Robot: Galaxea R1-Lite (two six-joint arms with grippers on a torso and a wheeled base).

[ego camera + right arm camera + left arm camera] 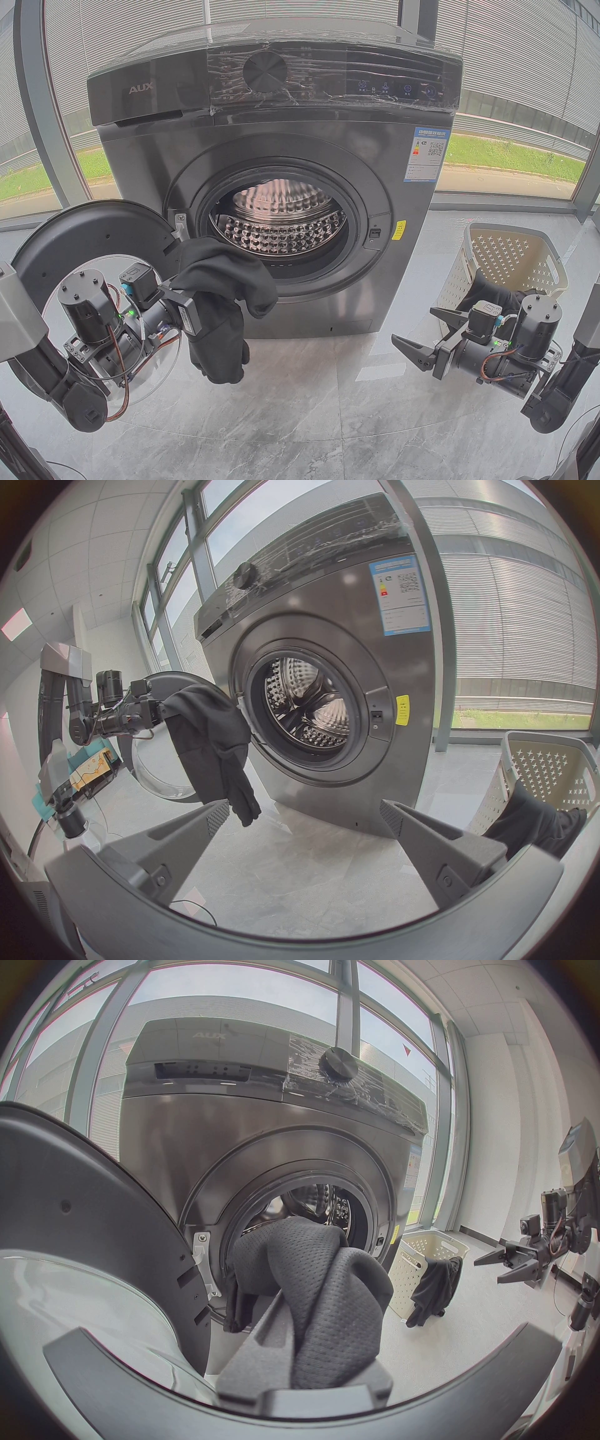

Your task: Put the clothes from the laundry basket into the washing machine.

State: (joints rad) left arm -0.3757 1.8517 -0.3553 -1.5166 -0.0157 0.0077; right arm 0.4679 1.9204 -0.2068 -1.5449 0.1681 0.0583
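My left gripper is shut on a black garment, held in front of the lower left rim of the washing machine opening. The cloth drapes over the gripper and hangs toward the floor; the same black garment shows in the right wrist view. The drum is open, with no clothes visible inside. My right gripper stands open with nothing in it, low to the right of the machine, beside the white laundry basket. Another dark garment hangs over the basket's rim.
The machine's round door is swung open to the left, just behind my left arm. Grey tiled floor lies free in front of the machine. Glass walls stand behind the machine.
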